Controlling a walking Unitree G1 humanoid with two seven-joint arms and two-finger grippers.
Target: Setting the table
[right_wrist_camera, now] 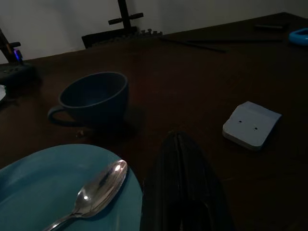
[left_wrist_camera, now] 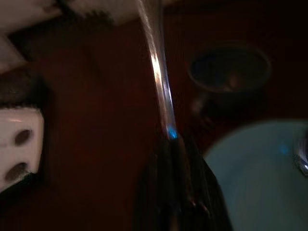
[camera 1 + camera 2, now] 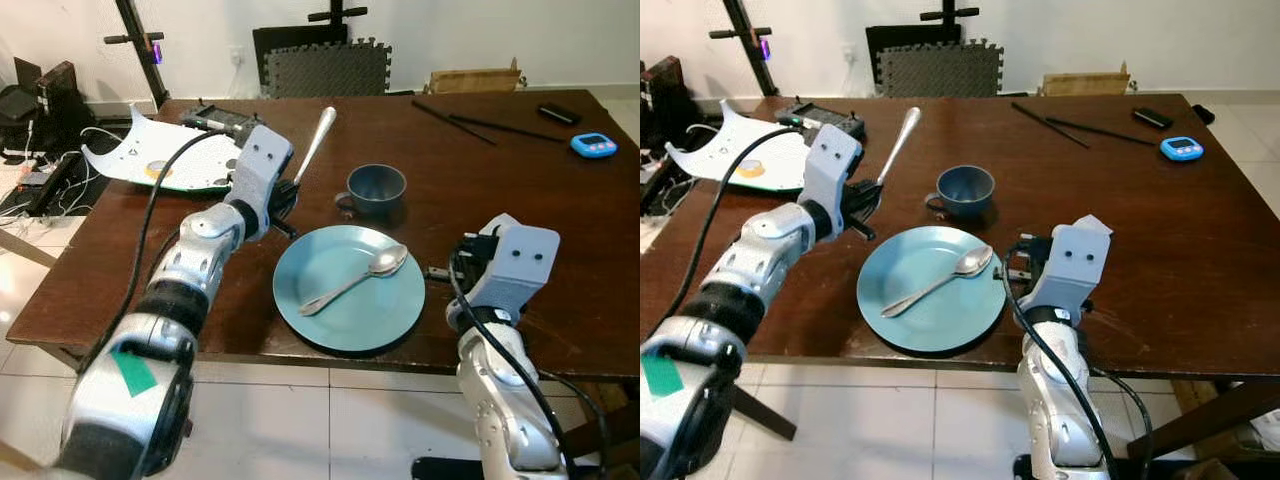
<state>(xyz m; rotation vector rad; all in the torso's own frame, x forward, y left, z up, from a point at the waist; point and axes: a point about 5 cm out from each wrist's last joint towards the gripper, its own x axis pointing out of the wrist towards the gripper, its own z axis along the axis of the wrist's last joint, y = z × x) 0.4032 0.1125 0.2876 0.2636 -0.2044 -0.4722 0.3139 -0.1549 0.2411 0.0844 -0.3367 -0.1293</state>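
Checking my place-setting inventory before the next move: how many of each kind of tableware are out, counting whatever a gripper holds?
Plates: 1, the blue plate.
Cups: 1, the dark blue cup.
Spoons: 1, the spoon lying on the plate.
Other cutlery: 1, a silver utensil held in the left gripper; its business end is hidden.
Chopsticks: 2, the black chopsticks.
Total: 6

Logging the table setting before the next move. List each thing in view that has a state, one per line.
Left gripper: fingers shut on a silver utensil, raised above the table.
Silver utensil: held by its lower end, tilted up and away.
Right gripper: fingers shut, holding nothing, just right of the plate.
Spoon: lying on the plate, bowl up.
Plate: flat on the table near the front edge.
Cup: upright, looks empty.
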